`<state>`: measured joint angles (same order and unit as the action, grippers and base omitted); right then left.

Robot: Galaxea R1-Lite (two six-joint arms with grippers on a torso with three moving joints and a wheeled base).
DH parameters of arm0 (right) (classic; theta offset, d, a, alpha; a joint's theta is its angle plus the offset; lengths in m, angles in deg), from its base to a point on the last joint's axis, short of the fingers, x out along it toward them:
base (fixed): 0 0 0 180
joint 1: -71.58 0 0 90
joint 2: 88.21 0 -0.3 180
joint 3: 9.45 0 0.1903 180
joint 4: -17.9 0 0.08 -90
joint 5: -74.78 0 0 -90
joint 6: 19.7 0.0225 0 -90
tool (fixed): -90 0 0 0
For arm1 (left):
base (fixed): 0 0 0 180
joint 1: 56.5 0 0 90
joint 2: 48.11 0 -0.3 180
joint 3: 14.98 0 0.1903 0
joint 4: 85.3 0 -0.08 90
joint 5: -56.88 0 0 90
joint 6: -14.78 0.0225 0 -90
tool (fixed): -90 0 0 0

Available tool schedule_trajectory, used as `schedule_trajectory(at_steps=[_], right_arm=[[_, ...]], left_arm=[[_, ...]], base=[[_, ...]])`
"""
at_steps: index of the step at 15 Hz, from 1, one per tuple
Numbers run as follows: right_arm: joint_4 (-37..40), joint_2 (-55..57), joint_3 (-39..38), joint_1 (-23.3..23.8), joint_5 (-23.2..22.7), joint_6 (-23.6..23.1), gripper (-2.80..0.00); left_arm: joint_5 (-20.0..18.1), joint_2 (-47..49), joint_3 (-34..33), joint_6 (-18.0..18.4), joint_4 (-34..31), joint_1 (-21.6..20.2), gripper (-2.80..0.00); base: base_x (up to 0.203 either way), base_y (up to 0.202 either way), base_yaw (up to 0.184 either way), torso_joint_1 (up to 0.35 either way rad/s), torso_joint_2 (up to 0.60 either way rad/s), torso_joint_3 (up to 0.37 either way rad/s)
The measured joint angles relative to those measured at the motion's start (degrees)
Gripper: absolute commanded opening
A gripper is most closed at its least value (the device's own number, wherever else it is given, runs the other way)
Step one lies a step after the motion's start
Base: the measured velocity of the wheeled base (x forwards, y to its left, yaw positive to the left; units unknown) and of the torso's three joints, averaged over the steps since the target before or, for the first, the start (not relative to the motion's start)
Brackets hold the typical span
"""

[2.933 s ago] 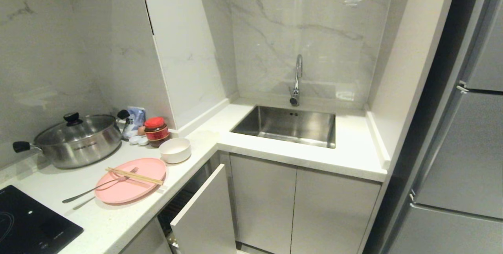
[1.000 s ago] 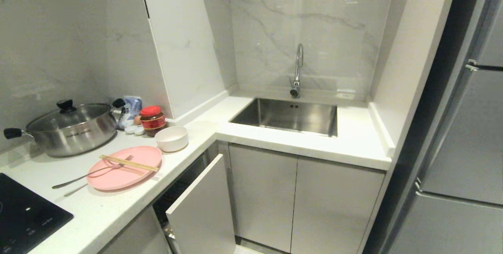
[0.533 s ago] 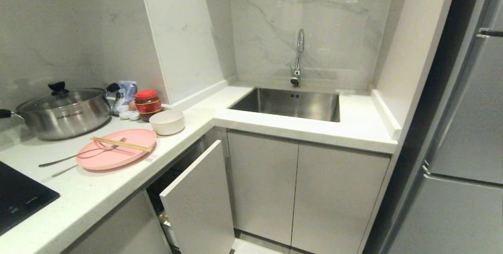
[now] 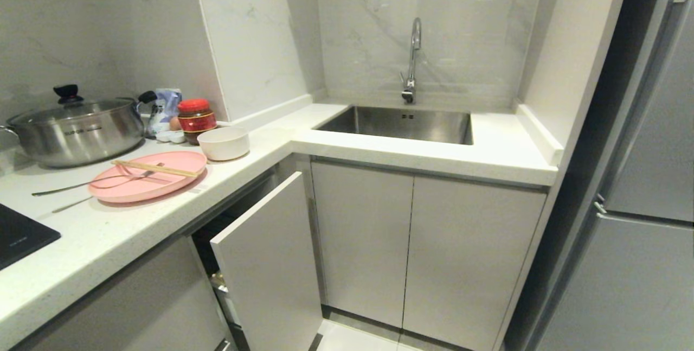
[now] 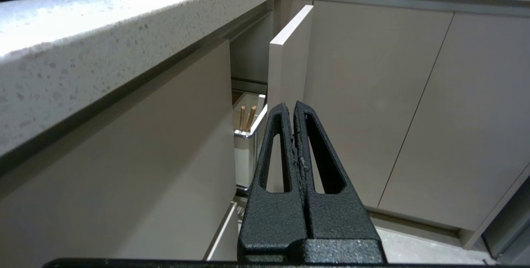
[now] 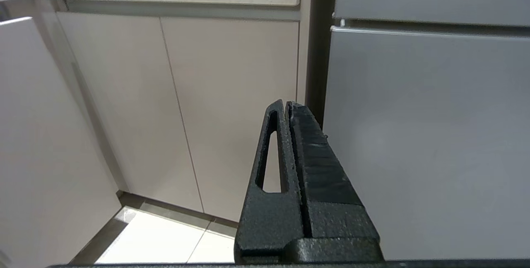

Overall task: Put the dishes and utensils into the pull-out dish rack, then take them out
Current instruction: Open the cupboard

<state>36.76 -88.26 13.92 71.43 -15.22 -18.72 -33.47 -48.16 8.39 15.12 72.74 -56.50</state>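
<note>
While rack (image 4: 265, 253) ajar, chopsticks (image 4: 154, 168), fork (image 4: 92, 183) on plate (image 4: 146, 183).

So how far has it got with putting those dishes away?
Barely started. Done: the pull-out dish rack stands partly open. In hand: nothing; the left end effector and right end effector are shut and empty, below counter level. Left: plate, bowl, fork and chopsticks all sit on the counter.

Rack drawer front (image 4: 268, 264) ajar, narrow gap beside it, countertop (image 4: 135, 221) overhanging the opening
</note>
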Motion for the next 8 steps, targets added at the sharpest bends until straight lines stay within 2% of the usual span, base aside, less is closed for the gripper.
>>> schedule_trajectory(at_steps=[8], right_arm=[[-0.02,0.0,0.0,0.0,0.0,-0.02,-2.8]], left_arm=[[0.05,0.0,0.0,0.0,0.0,0.0,-2.8]], base=[[0.0,0.0,0.0,-0.005,0.01,0.008]])
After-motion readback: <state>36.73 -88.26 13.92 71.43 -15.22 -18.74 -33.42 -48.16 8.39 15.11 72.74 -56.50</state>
